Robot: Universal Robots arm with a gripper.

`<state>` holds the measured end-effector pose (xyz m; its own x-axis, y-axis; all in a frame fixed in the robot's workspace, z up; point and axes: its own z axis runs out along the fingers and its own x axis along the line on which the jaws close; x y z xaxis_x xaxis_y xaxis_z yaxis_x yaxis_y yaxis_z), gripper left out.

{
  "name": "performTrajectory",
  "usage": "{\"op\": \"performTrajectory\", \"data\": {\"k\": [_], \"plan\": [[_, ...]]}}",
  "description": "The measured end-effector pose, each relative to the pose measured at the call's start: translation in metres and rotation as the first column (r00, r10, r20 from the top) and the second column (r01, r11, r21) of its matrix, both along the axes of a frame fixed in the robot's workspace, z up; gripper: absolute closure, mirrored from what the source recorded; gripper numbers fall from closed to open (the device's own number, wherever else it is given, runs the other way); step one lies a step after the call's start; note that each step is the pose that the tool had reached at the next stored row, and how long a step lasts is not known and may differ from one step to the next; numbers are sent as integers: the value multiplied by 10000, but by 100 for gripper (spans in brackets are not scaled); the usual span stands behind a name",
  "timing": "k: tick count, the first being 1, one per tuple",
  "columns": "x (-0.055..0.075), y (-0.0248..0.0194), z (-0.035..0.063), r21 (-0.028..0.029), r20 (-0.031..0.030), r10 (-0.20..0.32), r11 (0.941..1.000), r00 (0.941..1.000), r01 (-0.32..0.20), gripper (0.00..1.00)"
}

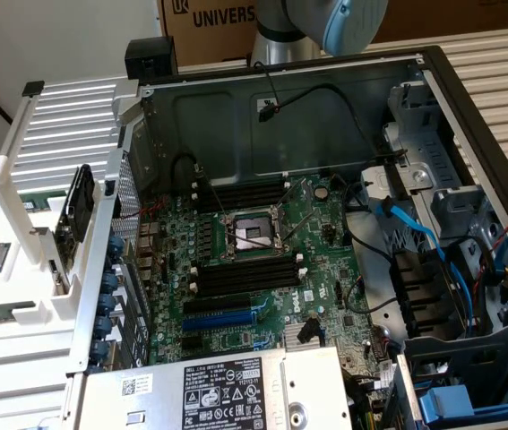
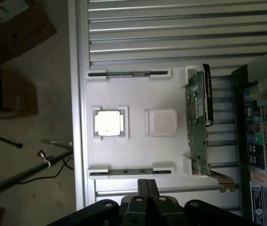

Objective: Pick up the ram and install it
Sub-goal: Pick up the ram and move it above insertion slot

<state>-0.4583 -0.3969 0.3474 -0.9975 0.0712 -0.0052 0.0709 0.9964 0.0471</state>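
Two ram sticks stand on edge in the holders of a white fixture. One ram stick lies just ahead of my fingertips, the other ram stick is on the fixture's far side. My gripper hangs above the fixture with its fingers pressed together and nothing between them. In the exterior view the fixture stands at the exterior view's left of the open computer case, whose motherboard carries bare black memory slots on either side of the processor socket.
On the fixture sit a processor, an empty square pad and an upright expansion card. The case wall is right beside the card. Cables and a drive cage crowd the case at the exterior view's right; a blue slot lies below the memory slots.
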Motion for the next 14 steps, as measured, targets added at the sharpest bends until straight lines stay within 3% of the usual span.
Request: {"op": "performTrajectory", "data": {"k": [5, 8, 14], "plan": [[-3, -1, -109, 0, -53, 52, 10000, 10000, -52, 90], [-5, 0, -157, 9, -58, 723, 9974, 9974, -723, 90], [-5, 0, -209, 13, -58, 1804, 9836, 9836, -1804, 90]]}}
